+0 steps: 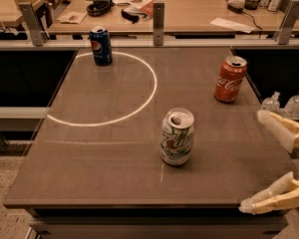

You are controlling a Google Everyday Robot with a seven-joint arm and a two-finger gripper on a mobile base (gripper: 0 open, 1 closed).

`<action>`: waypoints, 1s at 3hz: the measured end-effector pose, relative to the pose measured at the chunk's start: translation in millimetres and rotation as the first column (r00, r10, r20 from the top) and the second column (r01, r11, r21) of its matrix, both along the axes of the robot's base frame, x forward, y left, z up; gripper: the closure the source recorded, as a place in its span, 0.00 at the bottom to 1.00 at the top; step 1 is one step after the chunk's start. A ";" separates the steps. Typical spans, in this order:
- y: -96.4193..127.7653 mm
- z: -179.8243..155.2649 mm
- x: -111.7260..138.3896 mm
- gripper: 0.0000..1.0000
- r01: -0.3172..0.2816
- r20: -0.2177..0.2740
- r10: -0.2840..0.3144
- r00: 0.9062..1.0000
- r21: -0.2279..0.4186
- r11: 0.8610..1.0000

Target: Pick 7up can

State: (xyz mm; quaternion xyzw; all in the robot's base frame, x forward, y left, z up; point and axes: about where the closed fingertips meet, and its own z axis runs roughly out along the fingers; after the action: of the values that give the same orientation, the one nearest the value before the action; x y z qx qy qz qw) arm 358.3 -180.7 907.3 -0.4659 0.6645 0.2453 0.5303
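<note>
The gripper (253, 161) hangs at the table's (109, 153) edge, its two fingers spread wide and holding nothing; the 7up can (177, 136) stands upright to its left, apart from it, roughly level with the open gap. The can's long axis is vertical, so the approach looks like a sideways reach leftward.

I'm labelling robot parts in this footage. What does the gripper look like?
The gripper, at the lower right of the camera view, has two pale cream jaws, long and tapering to rounded tips. No cables or markings show on them.
</note>
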 end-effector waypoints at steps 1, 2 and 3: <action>1.6 0.3 -0.8 0.00 0.000 0.001 0.000 1.000 0.007 1.000; 7.2 -5.4 -1.2 0.00 0.011 0.002 -0.011 1.000 0.026 1.000; 15.9 -18.3 5.1 0.00 0.008 -0.003 -0.008 1.000 0.054 0.998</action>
State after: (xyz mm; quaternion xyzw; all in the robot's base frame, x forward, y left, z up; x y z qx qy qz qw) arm 363.4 -164.8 889.0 -0.4483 0.6602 0.2620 0.5427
